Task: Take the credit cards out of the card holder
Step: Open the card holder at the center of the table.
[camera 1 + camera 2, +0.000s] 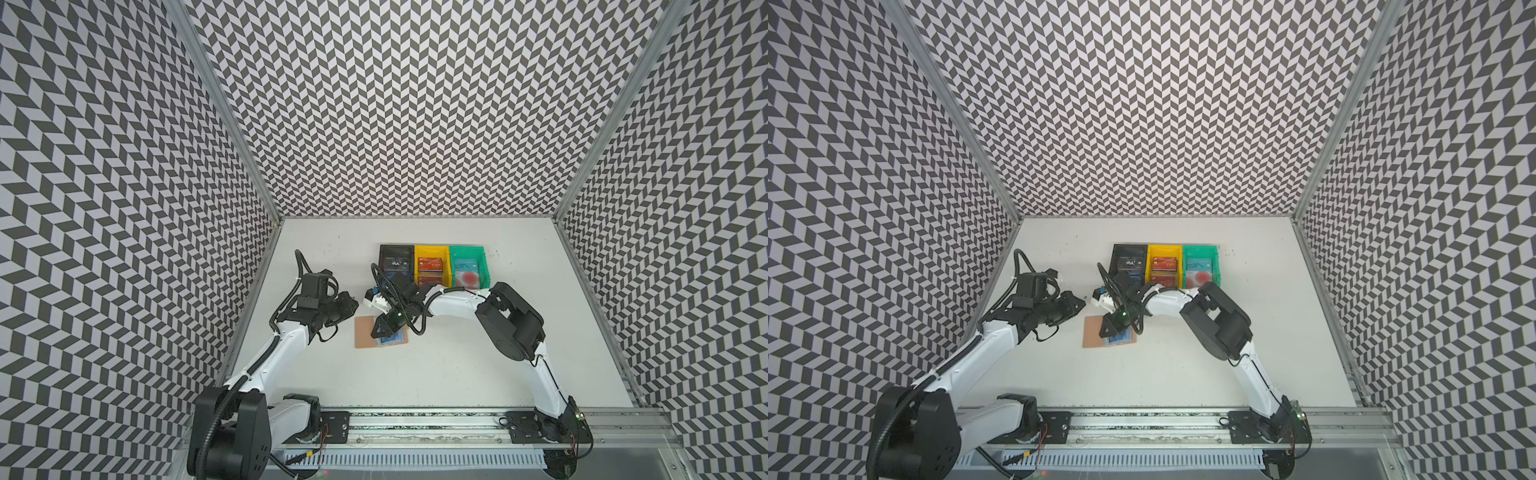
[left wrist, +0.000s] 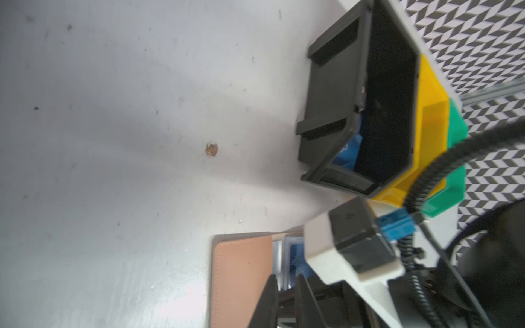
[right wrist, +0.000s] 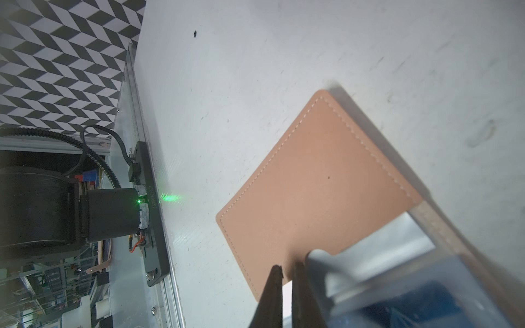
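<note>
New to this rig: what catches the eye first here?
The black-and-white chevron walls enclosing the white table. Then the black bin, yellow bin and green bin in a row at its back, cards inside, and the open tan card holder mid-table under the right pincer.

Card holder (image 3: 321, 193): tan leather-like cover is showing matt and fine-grained, with pale stitching along its edge.
Sleeve pages (image 3: 383, 247): clear plastic, glinting glossy.
Worktop (image 3: 255, 71): white, smooth, carrying dark scuffs.
Black bin (image 2: 329, 99): plastic, looking matt.
Yellow bin (image 2: 431, 93) and green bin (image 2: 454, 122): plastic, shining faintly.
</note>
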You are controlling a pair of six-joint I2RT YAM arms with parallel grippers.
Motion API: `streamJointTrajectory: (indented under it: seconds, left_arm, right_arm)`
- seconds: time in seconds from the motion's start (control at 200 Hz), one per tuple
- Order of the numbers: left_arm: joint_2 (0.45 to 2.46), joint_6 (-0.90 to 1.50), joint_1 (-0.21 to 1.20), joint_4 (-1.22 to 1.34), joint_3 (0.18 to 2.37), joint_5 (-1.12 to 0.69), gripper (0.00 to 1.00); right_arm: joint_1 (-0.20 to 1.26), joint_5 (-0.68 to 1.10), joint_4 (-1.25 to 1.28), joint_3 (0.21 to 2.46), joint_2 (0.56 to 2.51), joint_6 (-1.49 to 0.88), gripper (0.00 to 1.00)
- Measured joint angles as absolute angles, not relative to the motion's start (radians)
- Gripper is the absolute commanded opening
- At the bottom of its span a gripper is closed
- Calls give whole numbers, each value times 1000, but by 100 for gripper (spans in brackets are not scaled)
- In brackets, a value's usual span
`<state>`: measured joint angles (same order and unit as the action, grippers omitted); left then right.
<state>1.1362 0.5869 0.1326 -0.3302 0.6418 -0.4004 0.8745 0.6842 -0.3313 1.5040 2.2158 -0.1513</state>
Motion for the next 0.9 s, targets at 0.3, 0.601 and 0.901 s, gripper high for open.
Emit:
streamJointTrajectory:
  seconds: [0.3, 0.601, 0.901]
  left_arm:
    - [1188, 654, 126, -190, 503, -556, 0]
    - [1258, 685, 126, -70, 448, -596, 0]
    - [1327, 691, 126, -15, 428, -597, 0]
  right_arm:
    - [861, 697, -302, 1499, 2215, -166, 10]
    - [826, 687, -303, 1432, 2131, -167, 10]
    - [775, 631, -310, 1384, 2040, -165, 10]
